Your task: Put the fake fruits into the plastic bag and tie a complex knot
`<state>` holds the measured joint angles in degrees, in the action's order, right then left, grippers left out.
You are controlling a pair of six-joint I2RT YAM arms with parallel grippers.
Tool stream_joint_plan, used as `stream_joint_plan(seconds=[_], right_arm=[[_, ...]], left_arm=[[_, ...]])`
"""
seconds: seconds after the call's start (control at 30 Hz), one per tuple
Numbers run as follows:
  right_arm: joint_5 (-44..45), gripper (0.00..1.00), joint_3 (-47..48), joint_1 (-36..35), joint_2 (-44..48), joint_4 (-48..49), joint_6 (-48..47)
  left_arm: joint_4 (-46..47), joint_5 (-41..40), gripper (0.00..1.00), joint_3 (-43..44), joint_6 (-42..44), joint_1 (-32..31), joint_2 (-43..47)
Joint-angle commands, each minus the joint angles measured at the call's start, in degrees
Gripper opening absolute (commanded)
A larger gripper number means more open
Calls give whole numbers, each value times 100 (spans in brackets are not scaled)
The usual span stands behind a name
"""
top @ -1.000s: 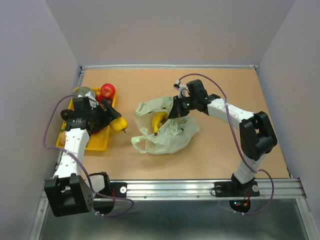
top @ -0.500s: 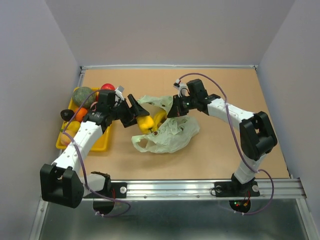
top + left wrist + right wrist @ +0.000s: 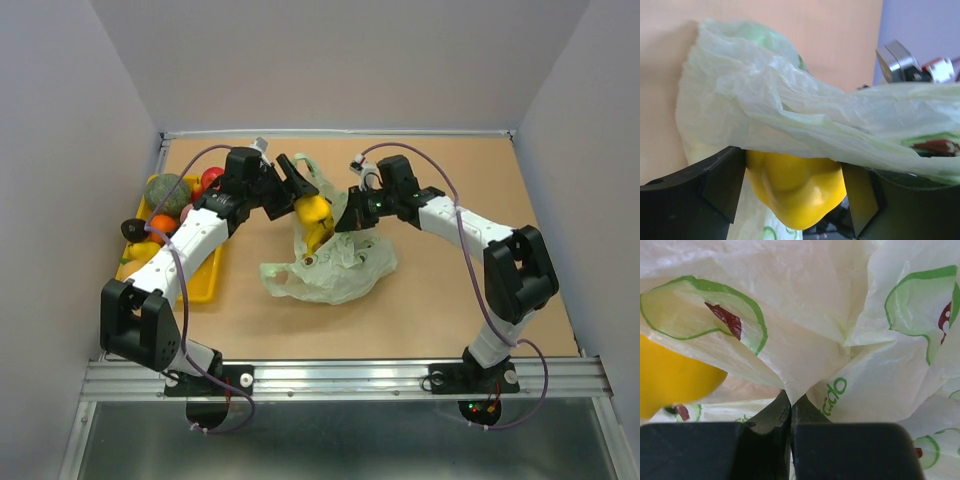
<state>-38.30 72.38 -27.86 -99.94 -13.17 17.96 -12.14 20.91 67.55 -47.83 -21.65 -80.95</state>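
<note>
Yellow fruit (image 3: pixel 313 209) sits pinched in the left hand (image 3: pixel 792 180), against the far edge of the pale green bag (image 3: pixel 340 270) lying mid-table. The right hand (image 3: pixel 790 407) is pressed together on a fold of that bag. Other fruits (image 3: pixel 168 193) fill the tray (image 3: pixel 203 285) at left.

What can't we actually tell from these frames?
1. Top view: crinkled folds of the plastic bag hide its contents beyond one banana.
2. Top view: the left arm covers part of the yellow tray, so the fruit count there is unclear.
3. Left wrist: bag film drapes over the yellow fruit held between the fingers; its kind is unclear.
4. Right wrist: a yellow shape is cut off by the left edge; unidentifiable.
</note>
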Motion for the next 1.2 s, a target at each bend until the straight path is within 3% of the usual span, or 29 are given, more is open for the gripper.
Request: stream_joint_plan(seconds=[0.0,0.1,0.13,0.2,0.23,0.3,0.57,0.73,0.83,0.97,1.1,1.17], right_arm=[[-168,0,110,219,273,201,111],[-283,1,92,307,256,209,217],[-361,0,101,351,247,201,235],[-406,0,101,360,238,209,226],[-441,0,101,360,212,201,226],[-476,0,127,360,151,201,252],[-441,1,233,360,19,210,287],[-318,0,198,360,-34,209,270],[-292,0,198,351,-52,209,279],[-248,1,189,360,-61,209,270],[-248,1,189,360,-96,209,252],[-239,0,189,360,-113,209,235]], left_arm=[[19,-885,49,320,256,-15,-140],[-86,-1325,62,381,371,-85,-219],[-121,-1387,71,408,432,-102,-246],[-96,-1344,82,417,459,-147,-255],[-17,-1300,94,426,511,-164,-255],[106,-923,99,434,634,-199,-211],[-244,-299,99,207,1714,-120,315],[-928,9,97,-443,3293,292,1036],[-1245,526,95,-813,4216,924,1563],[-1798,1186,93,-893,4755,2100,1872],[-1486,899,93,-570,5326,2656,1680],[-993,225,94,-139,5582,2666,1103]])
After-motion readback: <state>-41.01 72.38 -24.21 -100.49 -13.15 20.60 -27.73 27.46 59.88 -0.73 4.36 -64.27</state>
